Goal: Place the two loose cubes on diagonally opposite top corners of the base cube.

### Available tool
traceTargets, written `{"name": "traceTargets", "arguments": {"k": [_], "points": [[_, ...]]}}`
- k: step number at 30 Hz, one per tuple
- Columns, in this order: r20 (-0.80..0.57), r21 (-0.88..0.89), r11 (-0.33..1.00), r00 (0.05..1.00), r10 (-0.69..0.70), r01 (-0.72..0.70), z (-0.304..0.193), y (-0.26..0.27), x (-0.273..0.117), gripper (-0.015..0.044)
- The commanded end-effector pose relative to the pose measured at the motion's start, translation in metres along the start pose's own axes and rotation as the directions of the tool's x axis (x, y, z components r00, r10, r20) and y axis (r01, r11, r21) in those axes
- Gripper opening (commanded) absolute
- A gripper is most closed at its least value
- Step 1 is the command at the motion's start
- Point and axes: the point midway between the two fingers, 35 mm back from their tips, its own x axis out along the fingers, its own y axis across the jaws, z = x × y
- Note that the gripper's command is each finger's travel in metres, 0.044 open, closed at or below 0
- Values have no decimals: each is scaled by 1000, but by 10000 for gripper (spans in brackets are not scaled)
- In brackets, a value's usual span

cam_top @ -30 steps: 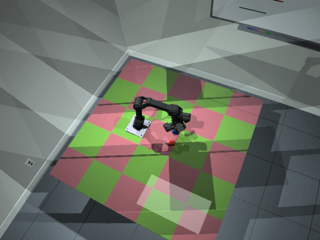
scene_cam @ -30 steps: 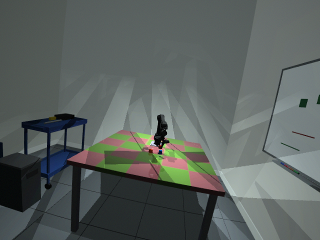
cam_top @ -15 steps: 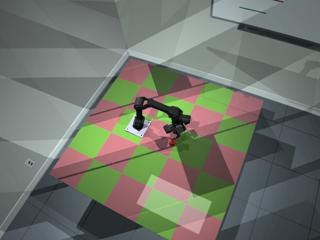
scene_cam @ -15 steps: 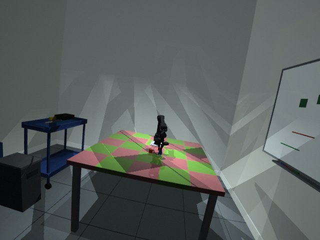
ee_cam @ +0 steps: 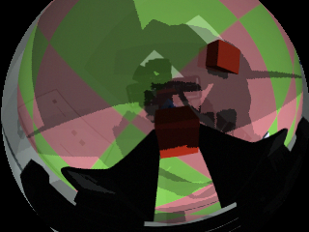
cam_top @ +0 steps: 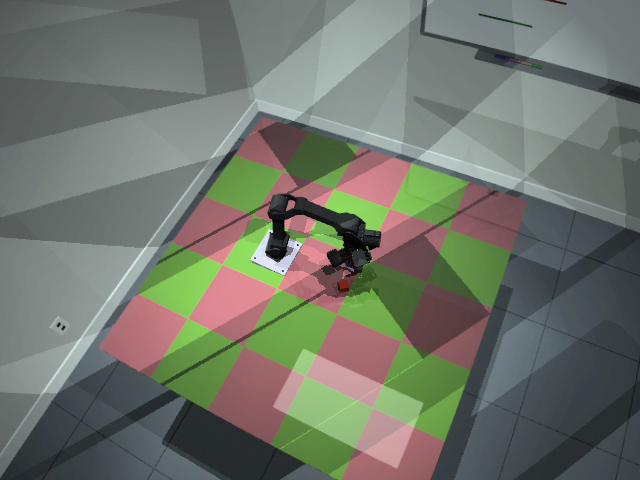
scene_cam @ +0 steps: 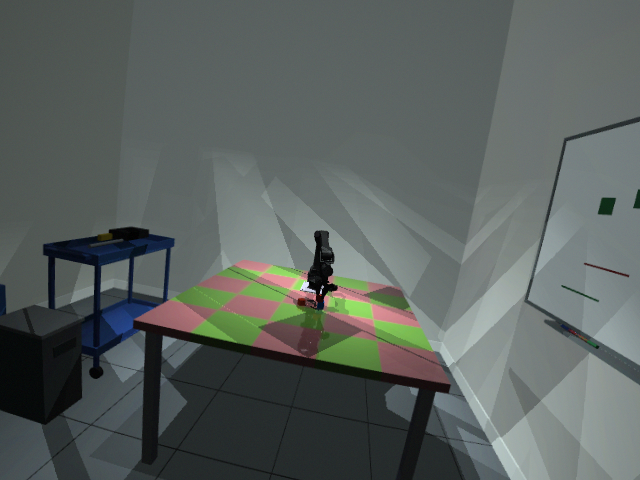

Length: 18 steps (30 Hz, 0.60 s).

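Observation:
My gripper (ee_cam: 177, 133) is shut on a red cube (ee_cam: 178, 121) (scene_cam: 320, 298), which shows between the fingers in the wrist view. The blue base cube (scene_cam: 320, 305) (ee_cam: 169, 103) stands on the table below the held cube. It is mostly hidden behind that cube in the wrist view and partly hidden by the gripper in the top view. Whether the held cube touches it cannot be told. The other red cube (cam_top: 343, 286) (scene_cam: 301, 301) (ee_cam: 222, 57) lies on the table beside the base cube, apart from the gripper.
The arm stands on a white mounting plate (cam_top: 263, 259) on the checkered table (cam_top: 289, 330) (scene_cam: 237, 304). A blue cart (scene_cam: 155, 242) and a dark cabinet (scene_cam: 36, 356) stand off the table. A whiteboard (scene_cam: 584, 227) hangs on the wall.

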Motion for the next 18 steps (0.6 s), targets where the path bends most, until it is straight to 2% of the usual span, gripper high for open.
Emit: {"name": "traceTargets", "arguments": {"k": [1, 8, 12, 18], "points": [[3, -2, 1000, 1000, -4, 4, 0, -1, 1, 105], [3, -2, 1000, 1000, -4, 4, 0, -1, 1, 105], [3, -2, 1000, 1000, -4, 4, 0, -1, 1, 205], [2, -1, 1000, 1000, -3, 3, 0, -1, -1, 205]]}}
